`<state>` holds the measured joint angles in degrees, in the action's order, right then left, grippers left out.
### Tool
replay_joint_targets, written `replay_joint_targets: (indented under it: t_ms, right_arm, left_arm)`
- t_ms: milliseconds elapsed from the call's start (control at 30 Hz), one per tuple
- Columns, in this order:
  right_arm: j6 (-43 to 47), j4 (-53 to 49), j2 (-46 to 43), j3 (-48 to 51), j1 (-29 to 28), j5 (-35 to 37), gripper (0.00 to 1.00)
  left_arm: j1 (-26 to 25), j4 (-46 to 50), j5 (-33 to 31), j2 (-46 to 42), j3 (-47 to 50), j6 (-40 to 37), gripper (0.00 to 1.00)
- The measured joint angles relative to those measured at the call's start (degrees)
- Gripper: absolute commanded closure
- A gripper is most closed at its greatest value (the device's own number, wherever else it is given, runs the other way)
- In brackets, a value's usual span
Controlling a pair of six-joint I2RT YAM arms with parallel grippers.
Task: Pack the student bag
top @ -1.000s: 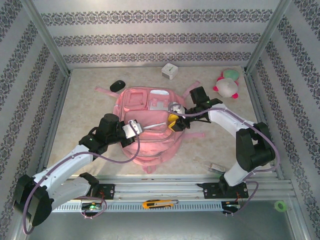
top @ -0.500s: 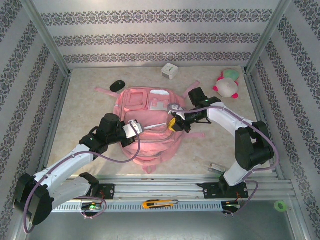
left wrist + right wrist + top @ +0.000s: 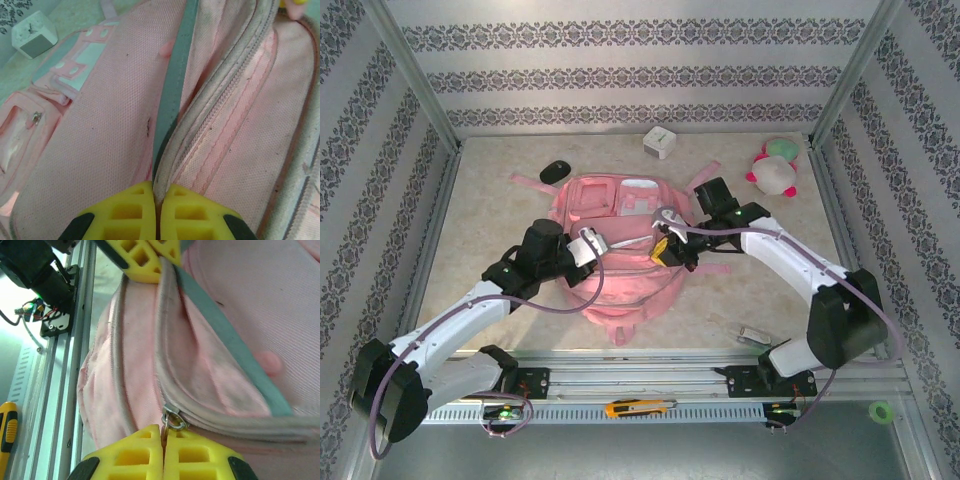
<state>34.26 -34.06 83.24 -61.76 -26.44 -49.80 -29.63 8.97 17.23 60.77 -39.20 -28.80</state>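
The pink student bag [image 3: 620,292] lies flat in the middle of the table, front pockets up. My left gripper [image 3: 592,243] is shut on the pale zipper edge [image 3: 172,145] of the bag's opening, at its left end. In the left wrist view the trim is pinched between the yellow fingers [image 3: 131,210]. My right gripper [image 3: 662,250] is at the right end of the same opening. It is shut on the metal zipper pull [image 3: 172,421], whose ring sticks out above the closed tips [image 3: 163,432]. The left gripper's yellow fingers [image 3: 145,255] show at the top of the right wrist view.
A white cube [image 3: 660,142] and a black mouse [image 3: 555,171] lie behind the bag. A plush toy [image 3: 775,170] sits at the back right. A small silvery item [image 3: 752,336] lies near the right arm's base. A yellow cutter [image 3: 638,407] rests on the front rail.
My right gripper has shut on the zipper pull and shifted a little toward the front. The right arm's elbow has swung outward. The left gripper, holding the edge, barely moved; the bag looks much the same.
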Motion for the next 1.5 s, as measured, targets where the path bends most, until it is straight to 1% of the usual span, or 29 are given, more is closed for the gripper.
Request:
replay_joint_targets:
  t_ms: [233,467,567,600,633,700,833,900,967,1067,1200,1367,1500]
  right_arm:
    - [-17.7,8.2,-5.4,4.9,-4.4,5.4,1.0]
    - [-33.7,12.0,-8.8,7.7,-9.0,12.5,1.0]
    - [-39.6,14.0,-9.9,9.6,-10.7,15.3,1.0]
    - [-41.2,14.6,-10.1,10.1,-11.1,16.1,1.0]
    - [-43.0,15.1,-10.4,10.6,-11.4,16.9,1.0]
    - [-46.5,16.0,-11.0,11.3,-11.8,18.3,1.0]
    - [-54.6,17.3,-11.7,11.6,-12.4,20.0,1.0]
    - [-59.1,17.7,-11.7,11.6,-12.7,20.2,1.0]
    - [-64.0,18.3,-11.6,11.6,-13.2,20.2,1.0]
    - [-71.2,19.3,-11.2,11.6,-13.9,20.2,1.0]
    - [-80.3,20.4,-10.8,11.6,-14.0,20.4,1.0]
    - [-91.5,21.1,-10.8,11.7,-14.0,20.7,1.0]
    - [-98.1,22.4,-10.8,12.9,-14.0,20.6,1.0]
  left_arm:
    - [-2.5,1.3,-4.1,1.4,-1.9,1.5,1.0]
    - [-6.5,1.3,-7.8,4.4,-3.1,4.0,1.0]
    - [-7.2,1.3,-8.7,6.3,-3.8,4.8,1.0]
    - [-7.3,1.3,-8.8,6.7,-3.8,5.0,0.99]
    - [-7.4,1.3,-9.0,7.1,-4.0,5.3,0.96]
    - [-7.5,1.1,-9.0,7.4,-4.2,5.4,0.87]
    - [-7.6,0.8,-9.6,7.2,-4.3,6.2,0.64]
    - [-7.6,0.0,-9.0,6.3,-4.2,6.3,0.58]
    - [-8.3,-2.1,-7.5,4.2,-3.7,6.0,0.55]
    - [-10.1,-4.6,-5.5,0.3,-2.6,5.0,0.55]
    - [-13.8,-5.4,-5.6,-1.2,-2.5,4.9,0.56]
    - [-19.5,-5.4,-10.3,-1.3,-0.9,5.9,0.57]
    - [-23.3,-7.1,-15.4,-1.4,2.8,6.8,0.59]
